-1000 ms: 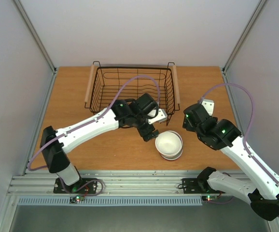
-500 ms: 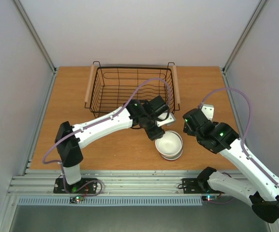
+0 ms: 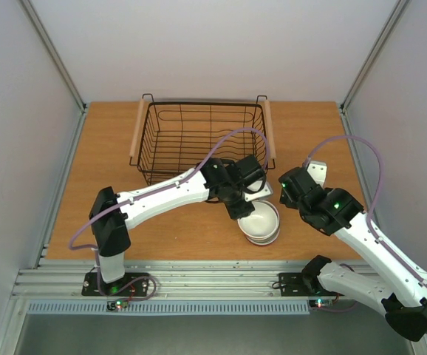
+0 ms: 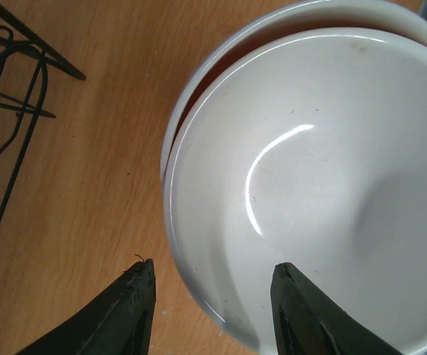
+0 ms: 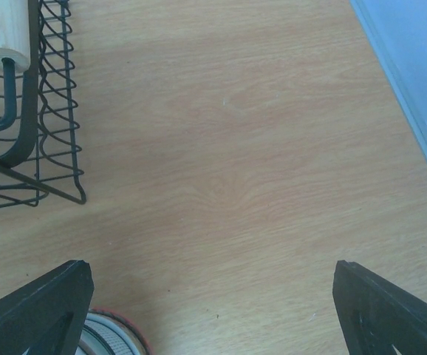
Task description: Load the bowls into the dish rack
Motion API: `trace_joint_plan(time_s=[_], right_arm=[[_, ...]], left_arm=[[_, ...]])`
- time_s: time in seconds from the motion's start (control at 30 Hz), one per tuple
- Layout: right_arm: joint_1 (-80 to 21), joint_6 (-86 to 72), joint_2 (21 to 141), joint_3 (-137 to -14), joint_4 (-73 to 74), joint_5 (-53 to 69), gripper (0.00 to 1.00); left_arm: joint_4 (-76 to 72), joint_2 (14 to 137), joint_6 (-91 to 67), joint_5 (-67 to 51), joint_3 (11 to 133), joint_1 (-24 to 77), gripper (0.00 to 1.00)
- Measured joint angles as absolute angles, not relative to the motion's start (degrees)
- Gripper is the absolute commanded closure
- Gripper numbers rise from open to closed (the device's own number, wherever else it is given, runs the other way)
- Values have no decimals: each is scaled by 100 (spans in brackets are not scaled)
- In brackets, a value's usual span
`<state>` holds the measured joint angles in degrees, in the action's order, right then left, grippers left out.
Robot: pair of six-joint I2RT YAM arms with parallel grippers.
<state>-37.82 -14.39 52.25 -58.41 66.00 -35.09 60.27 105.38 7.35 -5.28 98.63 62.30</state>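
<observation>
The top white bowl point(image 4: 309, 170) sits on the stack point(image 3: 258, 222) on the table point(image 3: 110, 148), just in front of the dish rack point(image 3: 136, 133), not yet loaded. My left gripper point(image 4: 213, 266) has come in and half closed astride its rim; a gap remains, so nothing is held.

Bright, even overhead light leaves only soft, faint shadows on the worktop point(image 3: 110, 163). A curved glare streak crosses the top bowl point(image 4: 309, 185). Focus is sharp.

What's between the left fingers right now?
The top bowl has its rim there, as the left wrist view shows: one finger hangs over its inside, the other outside, above the table.
</observation>
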Motion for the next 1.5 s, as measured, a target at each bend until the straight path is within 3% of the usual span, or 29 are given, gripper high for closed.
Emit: trace_joint_plan(time_s=[0.67,0.77,0.87,0.9,1.5], right_arm=[[-3782,-1496,5227,-5774,6554,-3505,9],[-3782,-1498,5227,-5771,6554,-3503,9],[-3782,-1498,5227,-5767,6541,-3503,9],[-3782,-1498,5227,-5767,6534,-3503,9],[-3782,-1498,5253,-5747,6495,-3500,9]], left_arm=[[6112,10774,751,-458,9856,6228,65],[6125,10827,757,-480,9856,6228,75],[6125,10860,760,-493,9856,6226,96],[6136,10868,731,-478,9856,6222,99],[6119,10871,731,-499,9970,6211,100]])
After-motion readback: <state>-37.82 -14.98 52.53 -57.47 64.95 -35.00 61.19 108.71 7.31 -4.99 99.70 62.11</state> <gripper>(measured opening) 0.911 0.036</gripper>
